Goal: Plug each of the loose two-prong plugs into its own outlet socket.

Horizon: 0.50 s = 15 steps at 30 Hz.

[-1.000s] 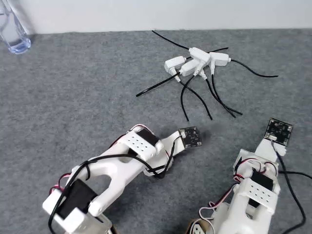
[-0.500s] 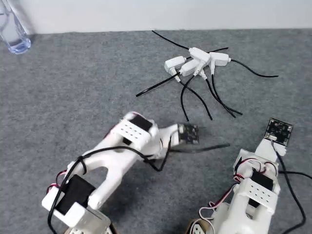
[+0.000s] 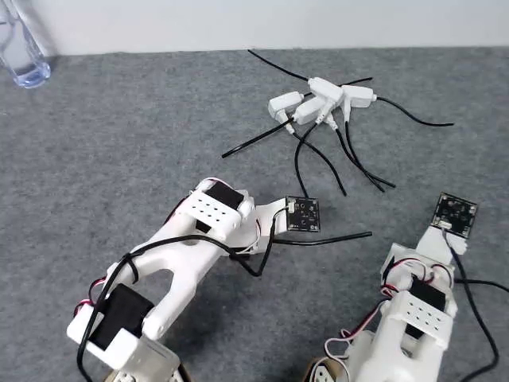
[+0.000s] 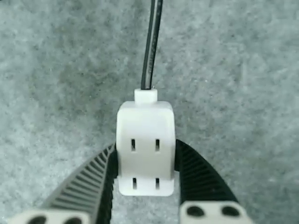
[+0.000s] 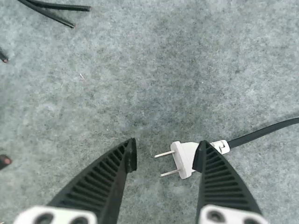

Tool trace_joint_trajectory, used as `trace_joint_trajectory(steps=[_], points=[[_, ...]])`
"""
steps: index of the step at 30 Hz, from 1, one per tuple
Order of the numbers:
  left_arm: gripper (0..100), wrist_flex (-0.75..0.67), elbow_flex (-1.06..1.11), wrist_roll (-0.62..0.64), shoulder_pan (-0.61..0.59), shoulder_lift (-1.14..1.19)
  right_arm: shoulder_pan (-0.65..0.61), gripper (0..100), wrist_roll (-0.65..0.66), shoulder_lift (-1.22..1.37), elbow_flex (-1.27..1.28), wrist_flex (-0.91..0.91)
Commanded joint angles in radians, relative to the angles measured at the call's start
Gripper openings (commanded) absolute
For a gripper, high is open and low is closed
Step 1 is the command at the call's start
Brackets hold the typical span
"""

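The left fingers [image 4: 93, 179] are clenched on a white outlet socket [image 4: 145, 123], one pad against each of its side walls; the socket is a small rounded block whose face shows two pairs of narrow slots, one pair above the other; a short square collar sits on its far end, and a black twin cable [image 4: 150, 46] leaves from there over the grey, felt-like counter [image 4: 243, 56]. In the high view the left arm [image 3: 195, 251] lies low across the middle of the counter; a black cable [image 3: 330, 238] runs out from beneath its wrist toward the right arm [image 3: 417, 314].

The right fingers [image 5: 105, 184] stand released and about half open; between them, close against one finger, a loose two-prong plug [image 5: 183, 159] lies flat on the counter; it is white and flat-bodied, with two thin metal prongs pointing across the gap toward the other finger; its black cord [image 5: 261, 133] leads away behind that near finger.

At the far side of the counter a cluster of white plugs and sockets [image 3: 318, 103] lies bunched together, their black cables fanning outward; a clear glass [image 3: 22, 57] stands at the far left corner.
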Motion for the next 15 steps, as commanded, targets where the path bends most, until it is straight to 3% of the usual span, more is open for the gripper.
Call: trace_joint_trajectory(steps=[1, 4, 15], points=[[22, 0.012, -0.028, 0.014, -0.012, -0.006, -0.028, 19.3, 0.023, -0.005, -0.008, -0.016], [29, 0.012, -0.028, 0.014, -0.011, -0.006, -0.031, 19.3, 0.061, -0.005, -0.008, -0.015], [29, 0.055, -0.047, 0.041, 0.000, -0.018, -0.031, 19.3, 0.061, -0.005, -0.008, -0.016]])
